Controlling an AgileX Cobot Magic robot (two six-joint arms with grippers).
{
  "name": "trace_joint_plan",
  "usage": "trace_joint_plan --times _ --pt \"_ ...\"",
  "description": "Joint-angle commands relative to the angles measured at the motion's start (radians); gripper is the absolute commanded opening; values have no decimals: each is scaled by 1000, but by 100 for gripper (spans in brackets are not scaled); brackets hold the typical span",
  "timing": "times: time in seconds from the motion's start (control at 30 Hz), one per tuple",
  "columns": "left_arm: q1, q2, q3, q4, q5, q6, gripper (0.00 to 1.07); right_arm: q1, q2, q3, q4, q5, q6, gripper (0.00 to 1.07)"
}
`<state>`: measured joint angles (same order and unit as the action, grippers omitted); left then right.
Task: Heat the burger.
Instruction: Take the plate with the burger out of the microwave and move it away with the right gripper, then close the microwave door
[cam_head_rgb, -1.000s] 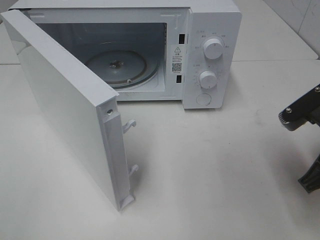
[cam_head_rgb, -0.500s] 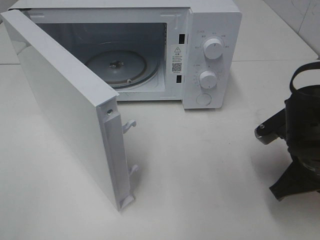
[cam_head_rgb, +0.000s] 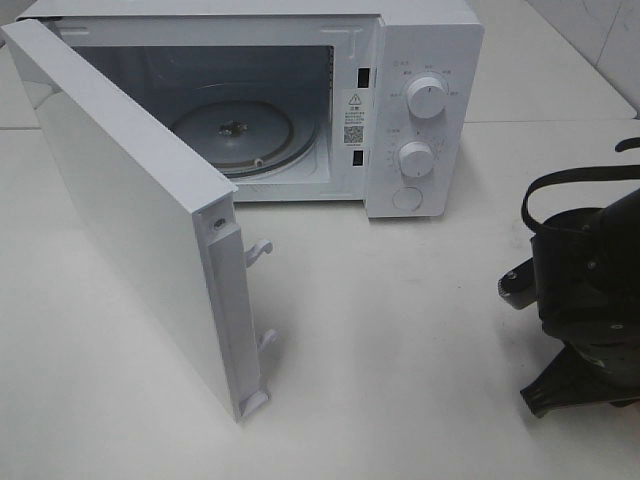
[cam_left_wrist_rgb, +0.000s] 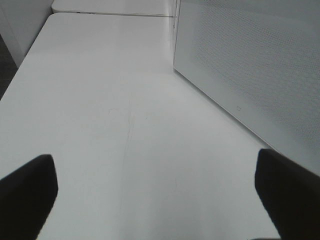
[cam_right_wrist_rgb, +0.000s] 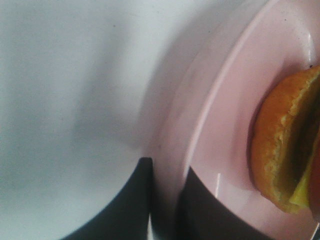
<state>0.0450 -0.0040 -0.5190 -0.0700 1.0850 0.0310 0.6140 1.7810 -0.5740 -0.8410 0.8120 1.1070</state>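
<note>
The burger (cam_right_wrist_rgb: 290, 155), golden-brown bun with a dark and yellow filling edge, lies on a pink plate (cam_right_wrist_rgb: 225, 115) in the right wrist view. My right gripper (cam_right_wrist_rgb: 165, 172) is shut on the plate's rim, one finger on each side. In the exterior view the right arm (cam_head_rgb: 585, 300) is at the right edge, and the plate and burger are hidden by it. My left gripper (cam_left_wrist_rgb: 159, 192) is open and empty, low over the table beside the microwave door (cam_left_wrist_rgb: 250, 65).
The white microwave (cam_head_rgb: 425, 50) stands at the back with its door (cam_head_rgb: 130, 220) swung wide open toward the front left. The glass turntable (cam_head_rgb: 240, 135) inside is bare. Two knobs (cam_head_rgb: 427, 98) and a button are on its right panel.
My right arm has come further into the exterior view from the right edge, moving left and toward the front. The microwave and its door have not moved.
</note>
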Motion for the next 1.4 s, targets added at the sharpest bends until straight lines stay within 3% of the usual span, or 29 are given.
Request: trace_joint_plan --times 0.03,0.13,0.17,0.27,0.33,0.43,0.93,1.23,1.4 --pt "-2 -16 2 0 -13 -1 100 -3 32 -1 -42 61 27 8" --pt "-2 -16 2 0 -13 -1 100 -3 37 -1 -39 40 30 16" --pt "-2 -16 2 0 -13 -1 100 -3 34 -1 -39 30 30 23" --pt "-2 -16 2 0 -13 -1 100 -3 34 -1 -39 27 30 28" --pt "-2 -16 2 0 -13 -1 100 -3 34 -1 -27 23 27 45" --pt "-2 -16 2 0 -13 -1 100 -3 33 -1 -24 23 23 53" --pt "-2 -16 2 0 -13 -1 100 0 -191 -1 93 13 -167 55" --pt "-2 -16 2 0 -13 -1 100 0 -347 -1 292 -86 -468 57" --pt "-2 -16 2 0 -13 -1 100 0 -418 -1 433 -148 -675 65"
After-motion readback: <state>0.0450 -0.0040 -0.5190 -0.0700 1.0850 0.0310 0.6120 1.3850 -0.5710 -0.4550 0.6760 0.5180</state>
